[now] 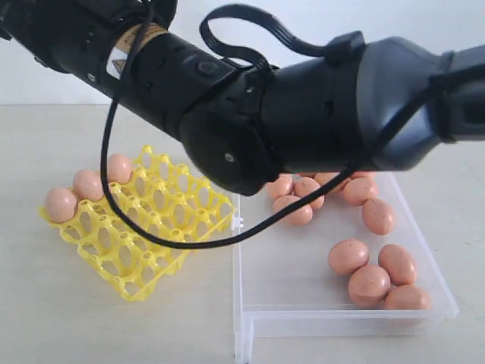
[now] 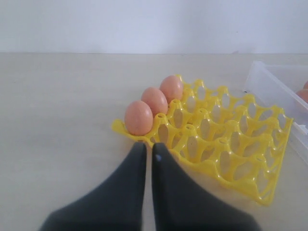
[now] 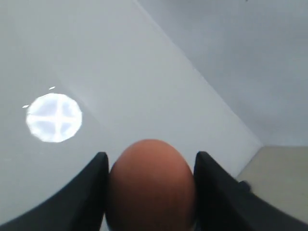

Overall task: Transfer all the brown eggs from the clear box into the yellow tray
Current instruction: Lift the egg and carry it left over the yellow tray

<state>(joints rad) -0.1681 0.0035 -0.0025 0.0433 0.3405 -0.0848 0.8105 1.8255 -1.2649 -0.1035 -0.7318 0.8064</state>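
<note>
My right gripper is shut on a brown egg, held up against a pale wall. The yellow tray lies tilted at left, with three brown eggs in a row of cups along its far edge. These show as a row of eggs in the left wrist view. My left gripper is shut and empty, its tips well above the table and back from the tray. Several brown eggs lie in the clear box at right. Neither gripper shows in the exterior view.
One bulky black arm with a looping cable crosses the upper exterior view and hides the box's far end. The box's corner sits just right of the tray. Everything rests on a beige tabletop.
</note>
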